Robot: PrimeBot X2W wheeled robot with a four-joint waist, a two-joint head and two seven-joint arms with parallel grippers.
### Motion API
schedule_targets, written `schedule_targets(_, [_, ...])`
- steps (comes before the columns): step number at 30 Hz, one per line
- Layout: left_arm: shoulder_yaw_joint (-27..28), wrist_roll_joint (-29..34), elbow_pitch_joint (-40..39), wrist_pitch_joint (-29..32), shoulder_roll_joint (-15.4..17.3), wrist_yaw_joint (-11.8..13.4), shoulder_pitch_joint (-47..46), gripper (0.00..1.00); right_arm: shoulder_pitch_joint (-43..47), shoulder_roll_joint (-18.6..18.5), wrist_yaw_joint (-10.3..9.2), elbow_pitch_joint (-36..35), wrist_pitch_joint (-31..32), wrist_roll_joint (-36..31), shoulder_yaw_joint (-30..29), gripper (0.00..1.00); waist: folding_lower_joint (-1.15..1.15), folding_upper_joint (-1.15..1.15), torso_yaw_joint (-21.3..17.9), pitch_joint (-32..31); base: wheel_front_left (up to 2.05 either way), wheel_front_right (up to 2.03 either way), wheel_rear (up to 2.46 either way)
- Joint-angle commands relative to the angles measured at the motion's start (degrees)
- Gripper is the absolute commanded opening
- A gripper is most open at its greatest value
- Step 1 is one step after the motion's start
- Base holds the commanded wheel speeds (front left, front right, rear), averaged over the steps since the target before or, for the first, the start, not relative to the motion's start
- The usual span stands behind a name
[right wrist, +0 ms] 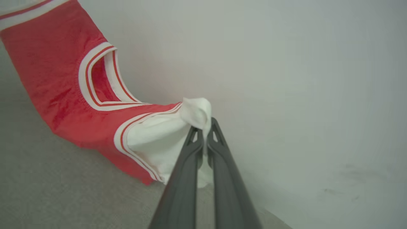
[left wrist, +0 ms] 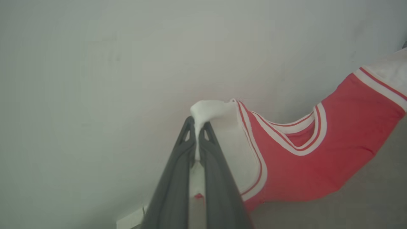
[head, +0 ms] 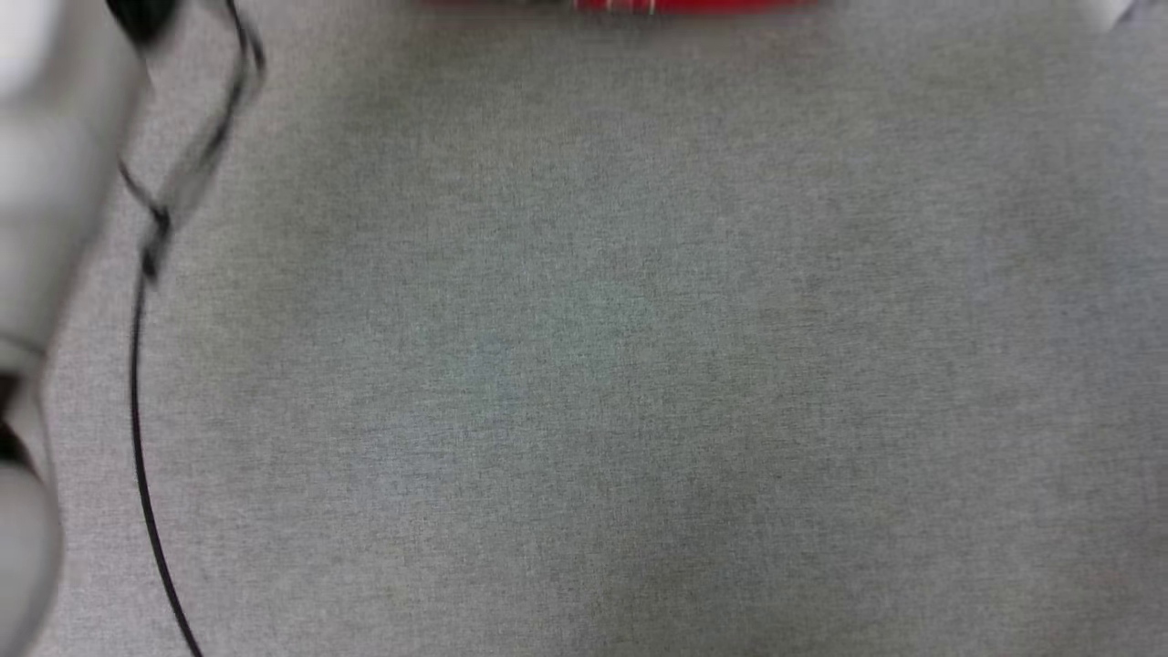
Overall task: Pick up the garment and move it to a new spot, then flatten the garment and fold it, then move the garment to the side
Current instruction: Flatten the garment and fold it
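The garment, a red jersey with white sleeves and red-white striped trim, hangs stretched in the air between my two grippers, its collar sagging in the middle. My left gripper is shut on the bunched white cloth of one sleeve. My right gripper is shut on the other white sleeve of the garment. In the head view a thin red strip of the garment shows at the top edge. The printed front is hidden.
A grey fabric surface spreads across the head view. A pale blurred forearm and a black cable run down its left side. A plain pale wall stands behind the garment.
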Motion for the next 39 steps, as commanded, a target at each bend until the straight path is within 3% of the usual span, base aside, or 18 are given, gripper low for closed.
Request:
schedule_targets(1, [-0.17, -1.19, -0.45, -2.04, 0.63, 0.03, 3.79, 0.0, 2.82, 0.77, -0.04, 0.36, -1.69, 1.53, 1.38, 0.0, 0.0, 0.0, -0.3, -0.99, 0.0, 0.0, 0.0])
schedule_targets(8, [-1.2, -5.64, -2.81, -7.44, 0.46, 0.02, 22.57, 0.0, 16.18, -0.9, -0.04, -1.96, -7.37, 7.78, 8.08, 0.0, 0.0, 0.0, 0.43, -5.88, 0.0, 0.0, 0.0])
schedule_targets(12, [-1.75, -6.89, -5.9, -8.63, 2.41, 0.88, 33.04, 0.0, 24.18, -3.47, -0.04, -4.15, -9.45, 9.9, 12.46, 0.0, 0.0, 0.0, 0.65, -9.78, 0.0, 0.0, 0.0])
schedule_targets(19, [-0.54, -11.44, -13.55, -9.36, 7.02, 3.6, 51.96, 0.0, 37.71, -9.44, -0.04, -8.18, -12.06, 14.55, 14.91, 0.0, 0.0, 0.0, 0.89, -17.45, 0.0, 0.0, 0.0])
schedule_targets(28, [-2.14, -14.15, -23.82, -8.47, 14.33, 9.54, 69.46, 0.0, 53.88, -15.8, -0.04, -12.58, -12.96, 17.25, 12.81, 0.0, 0.0, 0.0, 0.84, -24.55, 0.0, 0.0, 0.0])
schedule_targets(39, [-2.82, -19.05, -40.73, -6.7, 22.94, 19.32, 86.42, 0.0, 73.44, -24.69, -0.06, -22.01, -9.67, 21.37, 4.69, 0.0, 0.0, 0.0, 1.23, -28.61, 0.0, 0.0, 0.0])
